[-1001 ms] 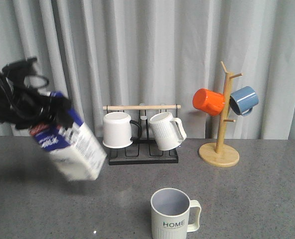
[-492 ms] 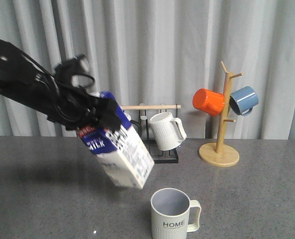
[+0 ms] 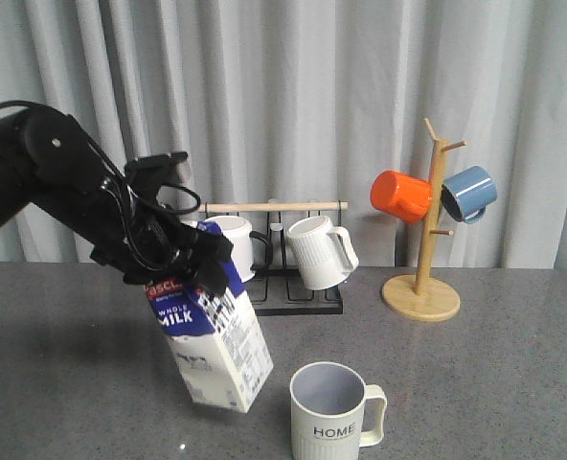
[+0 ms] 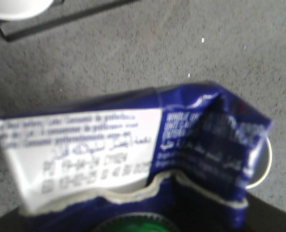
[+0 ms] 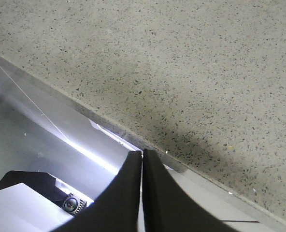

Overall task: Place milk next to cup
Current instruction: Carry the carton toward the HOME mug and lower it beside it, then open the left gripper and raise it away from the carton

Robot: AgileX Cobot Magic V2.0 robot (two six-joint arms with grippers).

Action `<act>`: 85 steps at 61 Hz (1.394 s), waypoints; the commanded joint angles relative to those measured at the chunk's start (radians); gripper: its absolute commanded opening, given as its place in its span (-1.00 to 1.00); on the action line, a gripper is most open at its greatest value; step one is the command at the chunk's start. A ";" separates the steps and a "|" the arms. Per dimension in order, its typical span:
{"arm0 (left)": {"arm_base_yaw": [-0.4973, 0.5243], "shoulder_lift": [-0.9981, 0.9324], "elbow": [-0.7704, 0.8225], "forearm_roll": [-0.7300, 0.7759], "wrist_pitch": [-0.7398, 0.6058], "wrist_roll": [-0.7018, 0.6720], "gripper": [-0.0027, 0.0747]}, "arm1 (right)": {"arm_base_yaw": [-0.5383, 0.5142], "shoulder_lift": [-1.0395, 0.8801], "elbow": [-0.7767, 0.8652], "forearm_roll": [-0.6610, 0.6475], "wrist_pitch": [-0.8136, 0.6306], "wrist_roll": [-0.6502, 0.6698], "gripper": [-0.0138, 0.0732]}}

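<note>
We see left fingers (image 3: 183, 257) gripping tilted milk (image 3: 212, 340) beside cup (image 3: 329, 414) over tabletop (image 3: 475, 383); right fingers (image 5: 142, 186) pressed together.

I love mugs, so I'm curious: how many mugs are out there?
5: the HOME cup at the front, two white mugs on the black rack, an orange mug and a blue mug on the wooden tree. None seems hidden.

Glossy black jointed left arm (image 3: 44, 182), looped black cables, smooth black tapered end effector fingers (image 5: 155, 193)
</note>
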 commanded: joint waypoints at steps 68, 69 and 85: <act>-0.066 0.039 -0.028 0.000 0.010 -0.012 0.41 | -0.001 0.007 -0.025 -0.001 -0.050 0.002 -0.69; -0.066 0.039 -0.028 0.000 0.010 -0.012 0.44 | -0.001 0.007 -0.025 -0.001 -0.050 0.002 -0.69; -0.066 0.019 -0.028 -0.001 0.010 -0.014 0.66 | -0.001 0.007 -0.025 -0.001 -0.051 0.002 -0.69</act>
